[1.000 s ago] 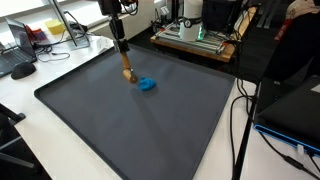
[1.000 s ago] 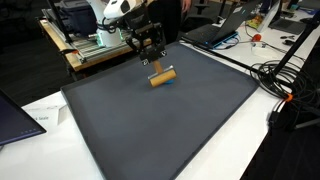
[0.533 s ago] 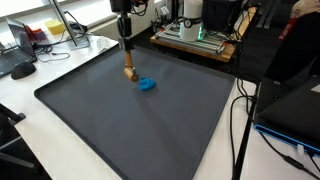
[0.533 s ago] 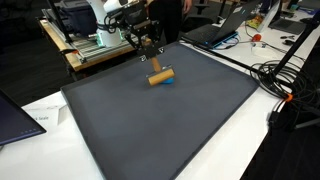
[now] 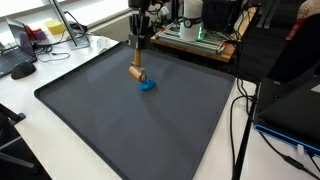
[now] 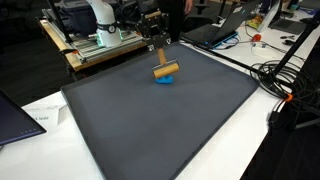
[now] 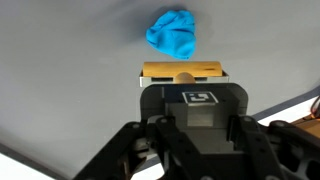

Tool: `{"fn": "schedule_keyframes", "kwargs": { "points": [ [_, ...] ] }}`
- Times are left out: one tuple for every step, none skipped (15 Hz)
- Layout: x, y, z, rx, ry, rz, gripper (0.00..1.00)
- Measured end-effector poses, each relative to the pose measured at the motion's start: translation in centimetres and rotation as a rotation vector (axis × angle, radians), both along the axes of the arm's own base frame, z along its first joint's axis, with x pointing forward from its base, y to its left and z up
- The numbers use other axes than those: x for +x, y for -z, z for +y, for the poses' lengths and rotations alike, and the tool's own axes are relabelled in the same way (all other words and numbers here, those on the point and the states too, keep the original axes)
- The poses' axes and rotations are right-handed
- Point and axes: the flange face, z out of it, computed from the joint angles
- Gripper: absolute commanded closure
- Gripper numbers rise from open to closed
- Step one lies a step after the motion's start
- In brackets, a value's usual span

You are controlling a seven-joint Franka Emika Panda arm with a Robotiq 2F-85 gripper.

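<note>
One wooden tool point(image 5: 137, 71) is in the grip of the gripper point(image 5: 139, 48), whose jaws are closed tight on the upper end of the tool's thin shaft. The tool hangs nearly upright, with a short cross-piece head at its lower end. It stands over the far half of the dark mat point(image 5: 120, 130), near the mat's far edge and roughly midway along that edge.

In the wrist view the head appears as a pale wooden bar point(image 7: 182, 72) directly beyond the closed jaws.

A crumpled blue lump point(image 5: 147, 85) lies on the mat just beside the head, on its nearer side in an exterior view. In an exterior view point(image 6: 165, 80) a good part of the lump shows beneath the head. Whether the head touches the lump or the mat cannot be determined.

Surroundings: the mat lies on a white table point(image 5: 60, 60). Black cables point(image 6: 280, 80) lie off one side of the mat, and a wooden board bearing equipment point(image 5: 195, 42) stands beyond the mat's far edge.
</note>
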Motion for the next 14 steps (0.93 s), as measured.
{"fn": "schedule_keyframes", "kwargs": {
  "points": [
    [-0.2,-0.1,1.1,-0.029,-0.005,-0.003,0.78],
    [-0.4,-0.2,2.1,-0.059,-0.009,-0.005,0.78],
    [-0.6,-0.4,3.1,-0.090,-0.012,-0.012,0.78],
    [-0.8,-0.7,4.0,-0.118,-0.013,-0.021,0.78],
    [-1.0,-1.2,5.0,-0.146,-0.016,-0.031,0.78],
    [-1.2,-1.6,6.0,-0.173,-0.018,-0.038,0.78],
    [-1.5,-2.1,7.0,-0.200,-0.021,-0.044,0.78],
    [-1.8,-2.6,8.1,-0.225,-0.025,-0.045,0.78],
    [-2.1,-2.9,9.2,-0.250,-0.031,-0.044,0.78],
    [-2.4,-3.3,10.2,-0.273,-0.038,-0.041,0.78],
    [-2.6,-3.6,11.3,-0.297,-0.045,-0.035,0.78],
    [-2.7,-3.9,12.3,-0.320,-0.052,-0.029,0.78],
    [-2.8,-4.3,13.2,-0.342,-0.058,-0.023,0.78],
    [-2.8,-4.7,14.0,-0.363,-0.064,-0.014,0.78]
  ]
}}
